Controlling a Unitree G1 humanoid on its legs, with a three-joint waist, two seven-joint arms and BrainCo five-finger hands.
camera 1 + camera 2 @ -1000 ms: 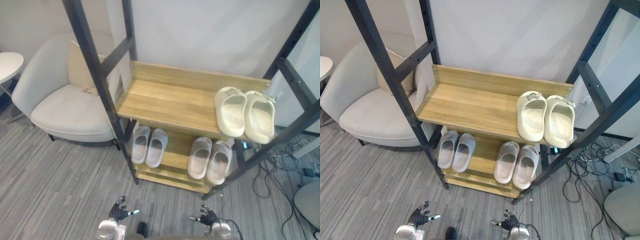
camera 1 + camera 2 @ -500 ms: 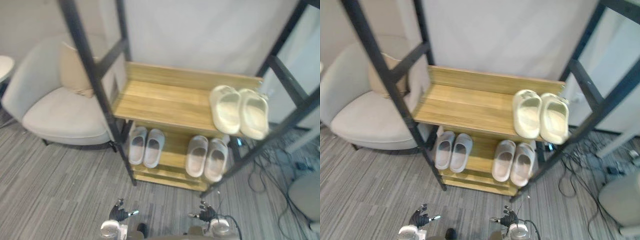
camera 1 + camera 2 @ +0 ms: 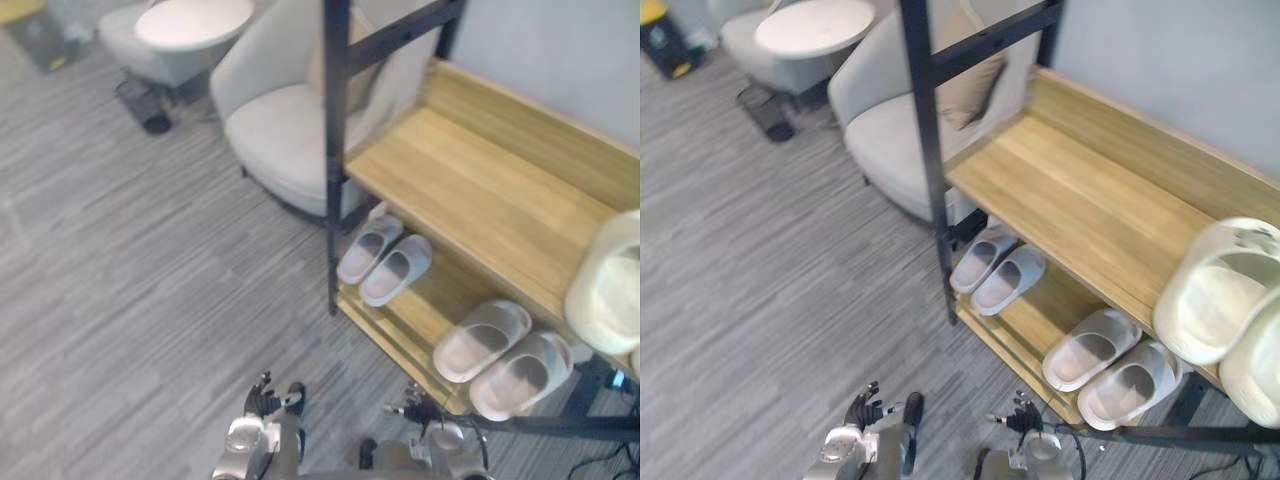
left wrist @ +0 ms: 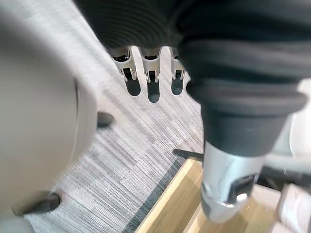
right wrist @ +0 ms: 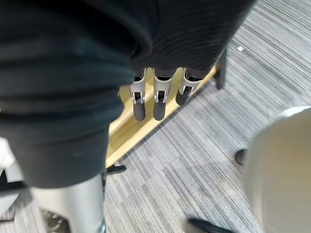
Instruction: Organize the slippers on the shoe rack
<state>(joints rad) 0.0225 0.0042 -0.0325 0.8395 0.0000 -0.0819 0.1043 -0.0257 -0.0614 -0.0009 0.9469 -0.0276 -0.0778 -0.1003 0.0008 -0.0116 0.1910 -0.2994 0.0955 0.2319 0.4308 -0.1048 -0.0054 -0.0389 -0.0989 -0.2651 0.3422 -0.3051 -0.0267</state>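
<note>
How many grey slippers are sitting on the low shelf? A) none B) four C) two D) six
B: one grey pair lies near the black post, and a second grey pair lies further along the lower shelf, which makes four.

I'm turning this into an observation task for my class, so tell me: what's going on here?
The robot faces a wooden shoe rack beside a pale armchair. Its left robot hand and right robot hand hang low over the carpet, open and empty. One pair of cream slippers sits on the upper shelf; two pairs of grey slippers lie on the lower shelf. Nothing is being handled now.
</note>
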